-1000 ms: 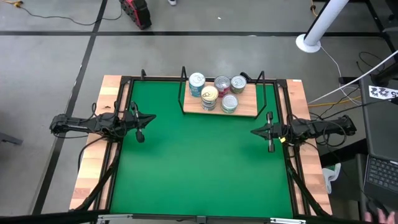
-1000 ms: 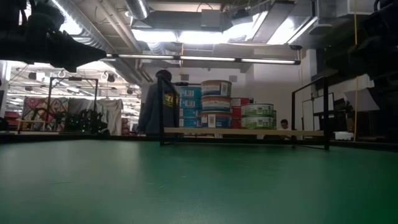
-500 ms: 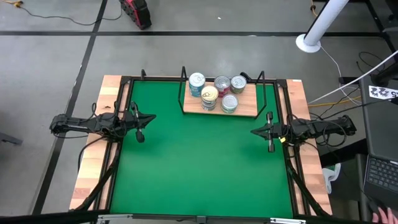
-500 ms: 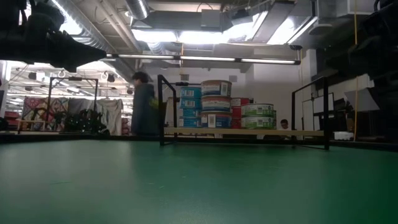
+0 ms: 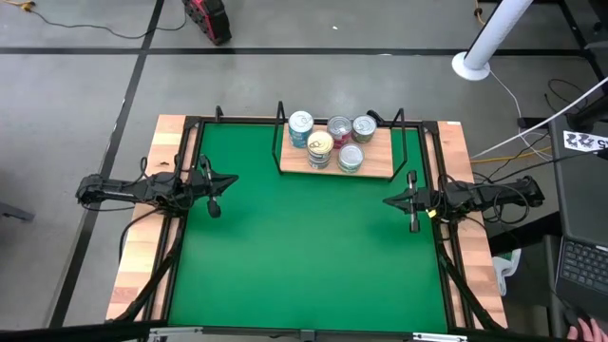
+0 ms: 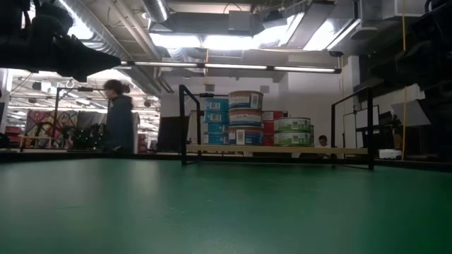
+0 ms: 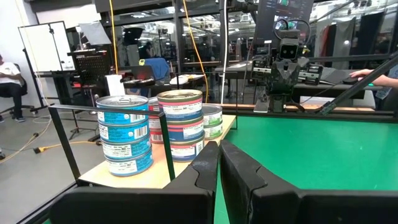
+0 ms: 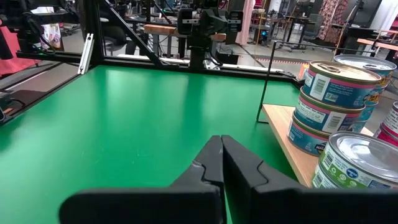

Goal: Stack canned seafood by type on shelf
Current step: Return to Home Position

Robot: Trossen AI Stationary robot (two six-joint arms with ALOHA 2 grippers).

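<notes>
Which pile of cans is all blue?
The blue stack at the shelf's back left corner: every label on it is teal-blue, while the other piles show pink, yellow or green.

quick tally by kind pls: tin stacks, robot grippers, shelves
stacks of small flat round tins: 5
dark two-finger grippers, both shut (left gripper, right gripper): 2
light-wood wire-railed shelf: 1
total: 8

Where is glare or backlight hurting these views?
Low view: ceiling lights blow out, left arm is a black silhouette, cans still readable. High view: even light on the mat. Right wrist view: sheen on the nearest lid. Left wrist view: no glare on the labels.
</notes>
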